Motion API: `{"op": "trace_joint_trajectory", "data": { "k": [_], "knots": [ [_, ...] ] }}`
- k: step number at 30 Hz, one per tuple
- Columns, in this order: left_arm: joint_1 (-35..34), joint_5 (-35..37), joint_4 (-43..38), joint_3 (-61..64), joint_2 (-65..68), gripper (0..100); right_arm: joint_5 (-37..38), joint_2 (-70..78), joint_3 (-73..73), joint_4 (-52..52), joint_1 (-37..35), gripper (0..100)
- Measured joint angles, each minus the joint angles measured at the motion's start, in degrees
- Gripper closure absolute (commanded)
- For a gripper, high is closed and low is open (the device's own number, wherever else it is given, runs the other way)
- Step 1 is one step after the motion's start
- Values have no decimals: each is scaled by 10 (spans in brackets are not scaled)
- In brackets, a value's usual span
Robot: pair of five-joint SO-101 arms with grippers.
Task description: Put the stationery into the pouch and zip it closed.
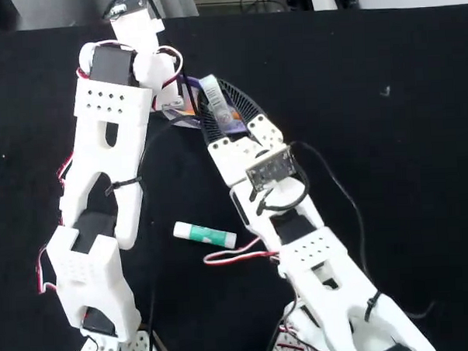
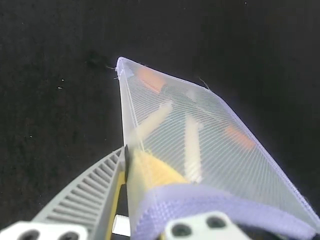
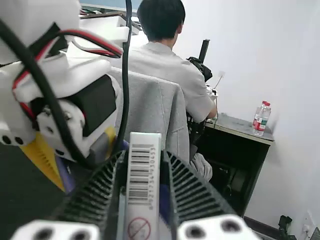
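Observation:
The pouch (image 2: pixel 200 145) is translucent mesh with a purple zip edge, and my left gripper (image 2: pixel 131 155) is shut on its rim. White and orange items show through the mesh. In the high view the pouch (image 1: pixel 186 108) sits at the back centre between the two grippers, mostly hidden by them. My right gripper (image 1: pixel 223 110) is shut on a white and purple tube (image 1: pixel 215 98) held right at the pouch. The tube's barcode label (image 3: pixel 142 185) shows between the ribbed fingers (image 3: pixel 95 195). A white and green glue stick (image 1: pixel 205 234) lies on the black table between the arms.
The black cloth table (image 1: pixel 388 138) has free room on its right side. A red and white cable (image 1: pixel 237 257) trails from the right arm close to the glue stick. The left arm's white body (image 3: pixel 60 100) stands close to the left of the right gripper.

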Motion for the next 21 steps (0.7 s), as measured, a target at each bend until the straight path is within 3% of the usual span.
{"op": "trace_joint_trajectory", "data": {
  "k": [5, 12, 21],
  "knots": [
    [-2, 0, 0, 0, 0, 971, 0, -33, 21, 0, 0, 969],
    [-14, 0, 0, -12, 2, 971, 24, -52, 1, 97, -4, 725],
    [-40, -1, -1, -14, 2, 971, 83, -52, -21, 162, -32, 787]
  ]
}}
